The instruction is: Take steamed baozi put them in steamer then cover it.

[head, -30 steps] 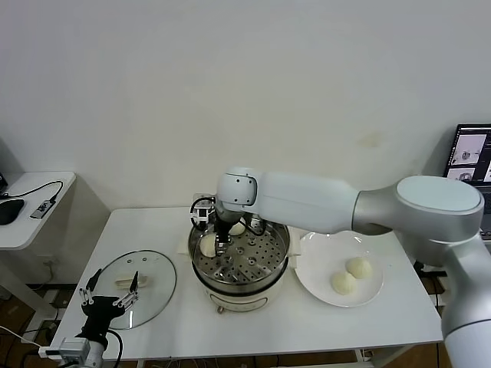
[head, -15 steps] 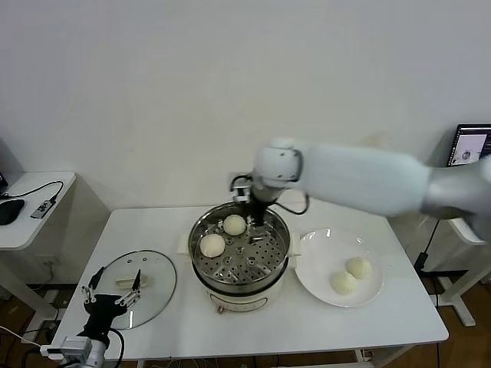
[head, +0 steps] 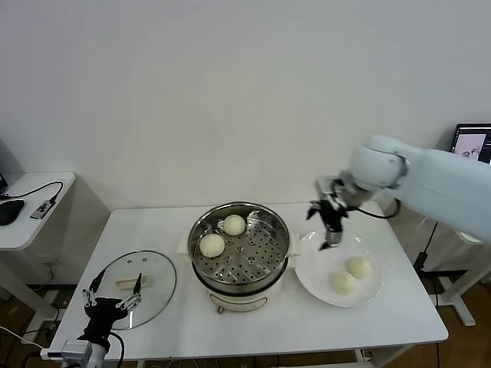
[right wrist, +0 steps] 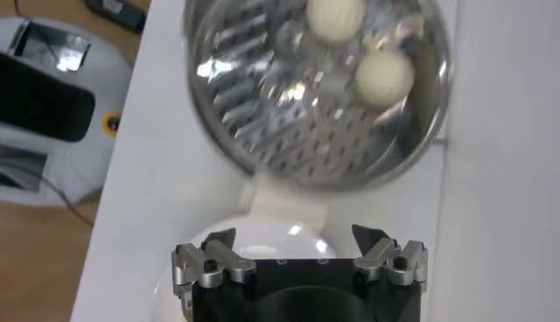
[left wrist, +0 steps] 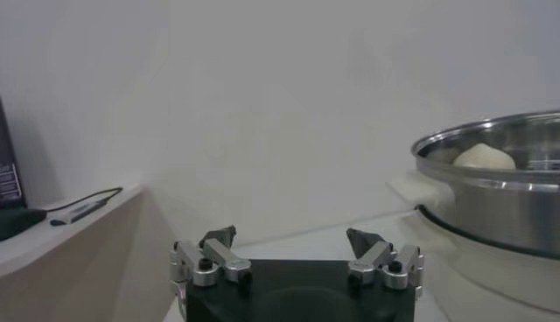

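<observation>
1. Right pincer (head: pixel 328 225) hangs above the far left edge of the plate (head: pixel 311 282), between the steamer (head: pixel 240 253) and the two baozi there; your right wrist view shows its fingers (right wrist: pixel 214 255) spread wide with nothing between them.
2. You have two baozi on the plate, one (head: pixel 358 267) just behind the other (head: pixel 343 282), close together.
3. You have two more baozi inside the steamer on the perforated tray, one (head: pixel 234 225) toward the back and one (head: pixel 212 244) at the left side, apart from each other.
4. Your steamer sits mid-surface (head: pixel 253 330), uncovered, touching or just beside the plate on its right.
5. Your glass lid (head: pixel 146 280) lies flat on the surface to the steamer's left.
6. Left pincer (head: pixel 113 300) waits raised at the near left corner, by the lid's near edge, fingers (left wrist: pixel 217 249) wide and empty.
</observation>
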